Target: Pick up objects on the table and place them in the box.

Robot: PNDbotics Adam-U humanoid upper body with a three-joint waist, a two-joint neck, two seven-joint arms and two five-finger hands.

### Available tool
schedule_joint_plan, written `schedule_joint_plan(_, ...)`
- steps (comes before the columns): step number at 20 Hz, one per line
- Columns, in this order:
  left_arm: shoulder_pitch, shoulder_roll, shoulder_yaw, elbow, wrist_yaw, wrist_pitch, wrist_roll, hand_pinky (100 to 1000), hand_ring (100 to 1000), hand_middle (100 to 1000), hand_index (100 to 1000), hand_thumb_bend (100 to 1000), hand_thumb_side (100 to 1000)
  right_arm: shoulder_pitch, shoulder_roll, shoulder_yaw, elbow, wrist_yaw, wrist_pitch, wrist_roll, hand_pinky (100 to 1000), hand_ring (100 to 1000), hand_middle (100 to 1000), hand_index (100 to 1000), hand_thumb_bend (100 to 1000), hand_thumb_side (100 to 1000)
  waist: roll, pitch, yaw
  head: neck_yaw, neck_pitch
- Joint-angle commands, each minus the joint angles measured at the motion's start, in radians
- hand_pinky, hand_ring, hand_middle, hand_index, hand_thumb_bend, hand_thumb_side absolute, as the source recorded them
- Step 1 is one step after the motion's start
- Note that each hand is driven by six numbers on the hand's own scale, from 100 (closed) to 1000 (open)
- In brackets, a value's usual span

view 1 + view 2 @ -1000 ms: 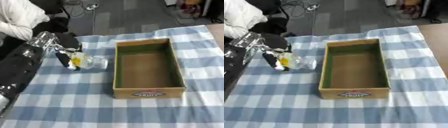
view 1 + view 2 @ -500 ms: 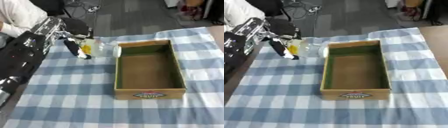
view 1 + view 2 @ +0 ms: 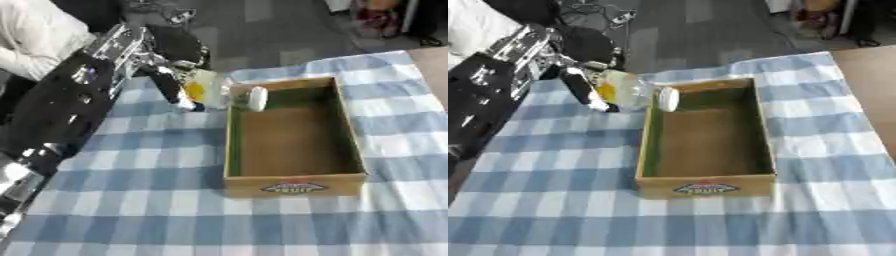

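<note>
Clear plastic bottle (image 3: 220, 92) with white cap, gripped by the left robot hand (image 3: 171, 86), should clear the cardboard box (image 3: 293, 181) wall before release.

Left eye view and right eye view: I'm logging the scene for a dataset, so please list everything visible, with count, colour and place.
Clear plastic bottle with white cap and yellow label patch: one, held on its side, cap end over the box's far left corner.
Open cardboard box with green inner walls: one, brown, centre of the table, nothing seen inside.
Blue and white checked tablecloth: one, covering the table.
Bare wooden table edge: one, tan, far right.
Grey floor: beyond the table.
Left hand: one, black, fingers curled round the bottle, upper left.
Right hand: not in view.
</note>
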Motion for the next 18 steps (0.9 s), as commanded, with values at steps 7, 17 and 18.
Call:
schedule_joint_plan(7, -0.070, -0.051, -0.003, 0.024, -0.049, -0.070, -0.031, 100, 100, 155, 288, 100, 752, -0.038, 0.002, 0.005, -0.017, -0.015, 0.000, 0.015, 529, 487, 546, 777, 100, 961, 0.000, -0.025, -0.019, 0.021, -0.010)
schedule_joint_plan(17, -0.103, -0.116, 0.002, 0.087, -0.138, -0.111, 0.029, 100, 100, 174, 309, 100, 766, -0.063, 0.020, 0.008, -0.017, -0.026, -0.001, 0.020, 529, 490, 549, 778, 100, 961, 0.011, -0.020, -0.044, 0.025, -0.003)
schedule_joint_plan(18, -0.106, -0.123, 0.001, 0.091, -0.145, -0.120, 0.039, 100, 100, 185, 316, 100, 776, -0.065, 0.021, 0.009, -0.017, -0.027, -0.002, 0.021, 529, 490, 549, 778, 100, 961, 0.012, -0.020, -0.045, 0.025, -0.002)
